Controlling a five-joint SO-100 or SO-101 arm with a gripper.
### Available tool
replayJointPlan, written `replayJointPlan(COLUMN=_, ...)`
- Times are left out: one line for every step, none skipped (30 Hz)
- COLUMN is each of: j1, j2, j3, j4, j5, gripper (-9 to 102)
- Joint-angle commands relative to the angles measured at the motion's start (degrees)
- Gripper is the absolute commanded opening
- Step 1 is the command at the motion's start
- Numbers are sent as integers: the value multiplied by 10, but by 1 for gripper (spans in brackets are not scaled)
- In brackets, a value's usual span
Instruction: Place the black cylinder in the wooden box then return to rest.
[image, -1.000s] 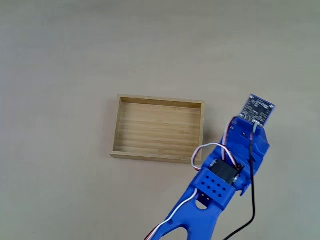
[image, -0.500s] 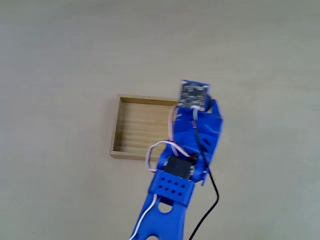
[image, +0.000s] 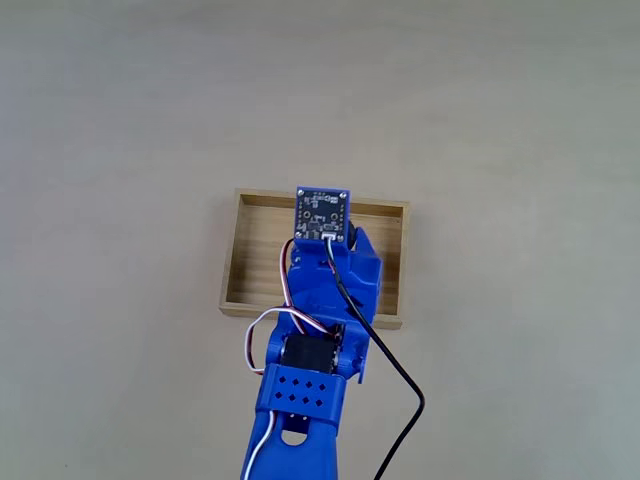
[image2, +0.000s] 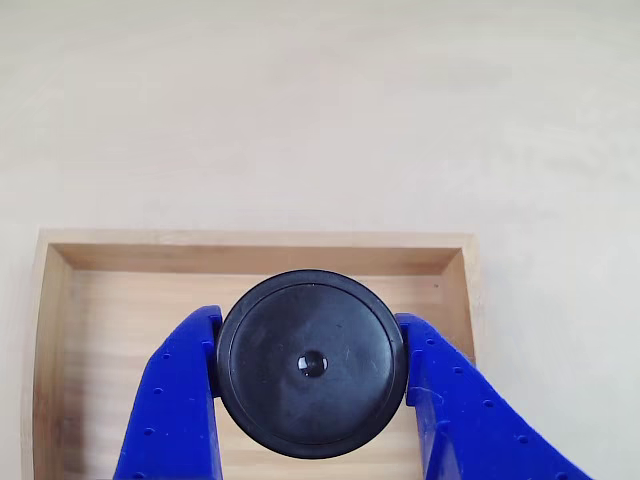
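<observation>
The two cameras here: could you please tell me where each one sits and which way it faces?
Fixed view: above the table, looking straight down on the box; the blue arm shows.
Other view: rides by the hand, looking down past its fingers, shut on the cylinder.
Shared: the box.

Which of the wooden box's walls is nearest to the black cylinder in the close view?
The far wall at the top of the light-wood box; the round matte black cylinder, clamped by the blue gripper, nearly meets it.

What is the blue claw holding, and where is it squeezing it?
The gripper holds the black cylinder, squeezing its round sides, above the wooden box.
</observation>
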Motion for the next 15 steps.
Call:
replayJointPlan(j1=-6, j2=-45, j3=-1, j4=-25, j5=-7, gripper=16)
replayJointPlan(j1=-7, j2=-40, j3=3, j4=-30, j5=-8, gripper=16)
replayJointPlan(j1=-9, j2=-36, j3=4, j4=-33, j5=-9, gripper=16)
replayJointPlan(j1=-11, j2=-30, j3=6, j4=-36, j5=-11, gripper=16)
replayJointPlan(j1=-12, j2=-25, j3=6, j4=-38, j5=-13, gripper=16)
replayJointPlan(j1=-13, j2=-18, j3=6, j4=-41, j5=-15, gripper=16)
replayJointPlan(j1=-15, j2=-13, j3=6, j4=-45, j5=-15, gripper=16)
replayJointPlan(j1=-17, j2=-8, j3=6, j4=-48, j5=-15, gripper=16)
replayJointPlan(j1=-18, j2=-4, j3=6, j4=-52, j5=-15, gripper=16)
replayJointPlan(j1=-20, j2=1, j3=7, j4=-54, j5=-15, gripper=16)
replayJointPlan(j1=-22, j2=4, j3=9, j4=-55, j5=-15, gripper=16)
replayJointPlan(j1=-23, j2=8, j3=10, j4=-56, j5=-15, gripper=16)
replayJointPlan(j1=-25, j2=11, j3=11, j4=-57, j5=-15, gripper=16)
replayJointPlan(j1=-25, j2=15, j3=12, j4=-59, j5=-15, gripper=16)
replayJointPlan(j1=-26, j2=19, j3=14, j4=-60, j5=-15, gripper=16)
